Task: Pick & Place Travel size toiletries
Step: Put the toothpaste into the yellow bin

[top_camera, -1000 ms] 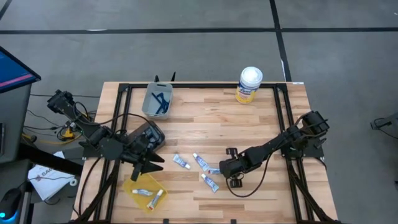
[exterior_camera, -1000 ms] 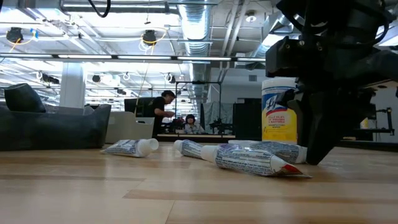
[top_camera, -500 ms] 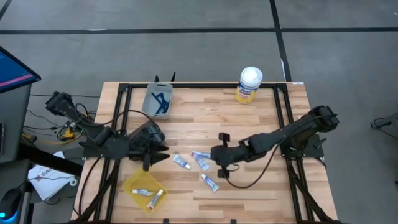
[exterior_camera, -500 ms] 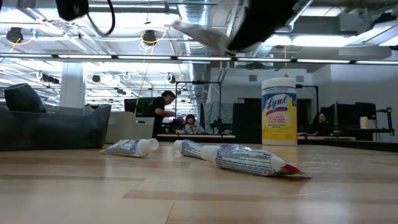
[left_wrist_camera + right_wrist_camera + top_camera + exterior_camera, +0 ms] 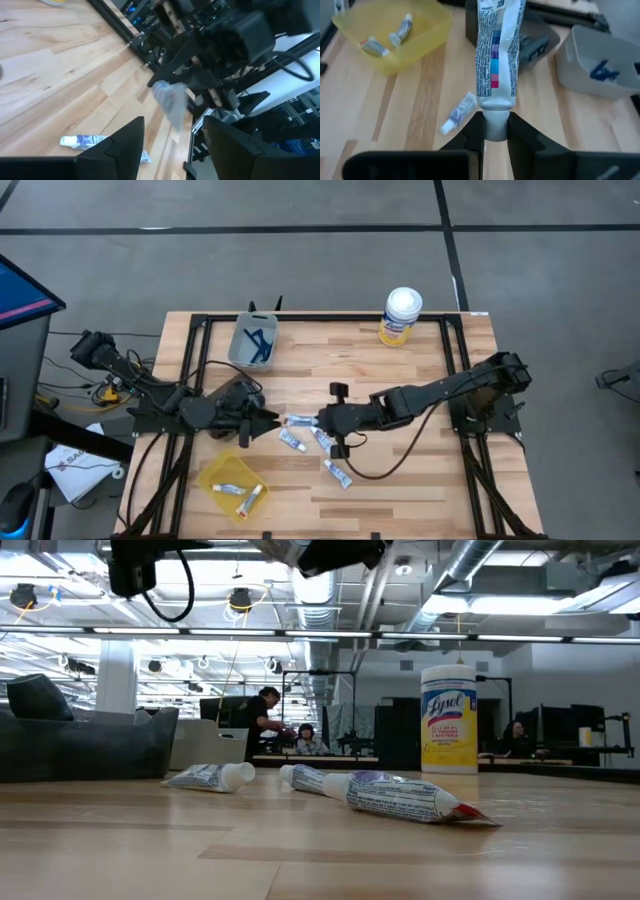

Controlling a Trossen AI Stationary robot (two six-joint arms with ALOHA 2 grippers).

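A tube (image 5: pixel 496 55) is gripped by its cap in the right pincer (image 5: pixel 322 421), above the surface (image 5: pixel 400 380) at the middle of the high view. The left pincer (image 5: pixel 272 420) is parted just beside the tube's free end. If that pincer is clenched off-centre, the tube could slip and fall among the tubes (image 5: pixel 316 445) below, far from the yellow tray (image 5: pixel 215 476).

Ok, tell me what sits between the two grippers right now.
In the high view, one white tube: the right gripper holds it by the cap, pointing at the open left gripper. The right wrist view shows the grip on the cap.
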